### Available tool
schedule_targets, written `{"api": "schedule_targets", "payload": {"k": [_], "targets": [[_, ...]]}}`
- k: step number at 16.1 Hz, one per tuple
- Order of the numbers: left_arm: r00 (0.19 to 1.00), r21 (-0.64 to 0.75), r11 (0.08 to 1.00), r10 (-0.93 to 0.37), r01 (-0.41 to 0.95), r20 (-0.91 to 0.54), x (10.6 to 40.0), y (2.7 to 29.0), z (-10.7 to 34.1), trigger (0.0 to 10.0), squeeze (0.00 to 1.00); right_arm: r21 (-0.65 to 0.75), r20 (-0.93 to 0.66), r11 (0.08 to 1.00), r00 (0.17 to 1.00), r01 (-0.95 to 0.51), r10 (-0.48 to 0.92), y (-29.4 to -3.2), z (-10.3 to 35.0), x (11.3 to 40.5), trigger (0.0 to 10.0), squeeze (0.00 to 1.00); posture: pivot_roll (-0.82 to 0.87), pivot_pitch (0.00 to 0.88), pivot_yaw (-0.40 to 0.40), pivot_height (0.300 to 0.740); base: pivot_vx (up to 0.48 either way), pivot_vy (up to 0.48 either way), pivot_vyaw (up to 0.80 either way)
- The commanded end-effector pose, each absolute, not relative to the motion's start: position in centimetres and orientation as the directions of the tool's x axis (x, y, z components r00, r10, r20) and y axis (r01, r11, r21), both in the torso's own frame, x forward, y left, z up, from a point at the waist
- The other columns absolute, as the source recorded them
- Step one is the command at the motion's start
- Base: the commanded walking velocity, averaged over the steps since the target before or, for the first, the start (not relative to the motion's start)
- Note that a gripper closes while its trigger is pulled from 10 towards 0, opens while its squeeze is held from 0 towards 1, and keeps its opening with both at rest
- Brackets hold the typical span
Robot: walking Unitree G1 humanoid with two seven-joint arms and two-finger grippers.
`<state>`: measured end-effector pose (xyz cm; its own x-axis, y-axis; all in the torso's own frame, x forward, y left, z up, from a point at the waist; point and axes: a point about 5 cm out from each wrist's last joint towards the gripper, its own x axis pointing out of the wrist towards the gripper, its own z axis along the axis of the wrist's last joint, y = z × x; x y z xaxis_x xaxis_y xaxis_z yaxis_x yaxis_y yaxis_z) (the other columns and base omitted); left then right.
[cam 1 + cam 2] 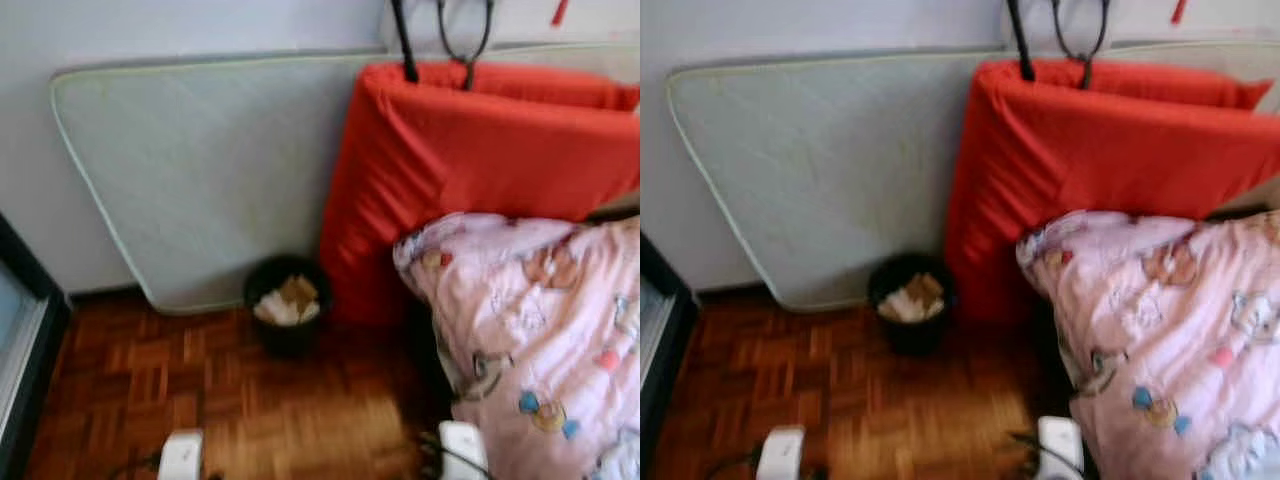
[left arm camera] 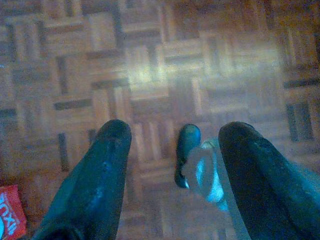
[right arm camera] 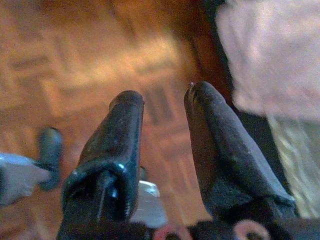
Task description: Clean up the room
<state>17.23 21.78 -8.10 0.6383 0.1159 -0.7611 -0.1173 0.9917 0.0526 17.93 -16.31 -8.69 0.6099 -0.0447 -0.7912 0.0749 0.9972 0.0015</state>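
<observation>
Facing a wall from the head views, the robot looks down on one black bin (image 1: pixel 285 318) of crumpled paper standing on the parquet floor (image 1: pixel 150 390) at the foot of one pale mattress (image 1: pixel 200 170) and one red mattress (image 1: pixel 480 150), beside one pink quilt (image 1: pixel 540 340).

In the left wrist view, the left gripper (image 2: pixel 175 137) hangs over bare floor, jaws spread and holding nothing; one red wrapper (image 2: pixel 11 215) lies near.

In the right wrist view, the right gripper (image 3: pixel 164 102) hangs with jaws parted, also holding nothing, beside the quilt.

The cleanup appears unfinished, with the wrapper left to bin.
</observation>
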Motion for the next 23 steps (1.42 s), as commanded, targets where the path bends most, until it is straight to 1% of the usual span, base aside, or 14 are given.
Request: {"api": "schedule_targets", "payload": {"k": [1, 7, 12, 23], "targets": [[0.654, 0.052, 0.993, 0.110, -0.108, -0.749, 17.77, 21.55, -7.87, 10.0, 0.00, -0.016, -0.807, 0.997, 0.588, 0.076, -0.058, -16.95, -9.02, 17.13, 10.0, 0.00, 0.12, 0.000, -0.039, 0.740, 0.000, 0.000, 0.80], [0.651, 0.055, 0.993, 0.112, -0.107, -0.750, 17.71, 21.73, -7.87, 10.0, 0.00, -0.012, -0.809, 0.997, 0.584, 0.081, -0.057, -16.88, -9.07, 17.05, 10.0, 0.00, 0.11, 0.000, -0.032, 0.740, 0.000, 0.000, 0.76], [0.655, 0.053, 0.993, 0.109, -0.105, -0.748, 17.95, 21.53, -7.80, 10.0, 0.00, -0.008, -0.806, 0.995, 0.588, 0.104, -0.068, -17.14, -8.93, 17.34, 10.0, 0.00, 0.10, 0.000, -0.037, 0.740, 0.000, 0.000, 0.00], [0.653, 0.053, 0.993, 0.112, -0.109, -0.749, 18.04, 21.53, -7.78, 10.0, 0.00, -0.006, -0.795, 0.996, 0.603, 0.095, -0.062, -16.89, -8.66, 17.97, 10.0, 0.00, 0.10, 0.000, -0.041, 0.740, 0.000, 0.000, 0.00]]}}
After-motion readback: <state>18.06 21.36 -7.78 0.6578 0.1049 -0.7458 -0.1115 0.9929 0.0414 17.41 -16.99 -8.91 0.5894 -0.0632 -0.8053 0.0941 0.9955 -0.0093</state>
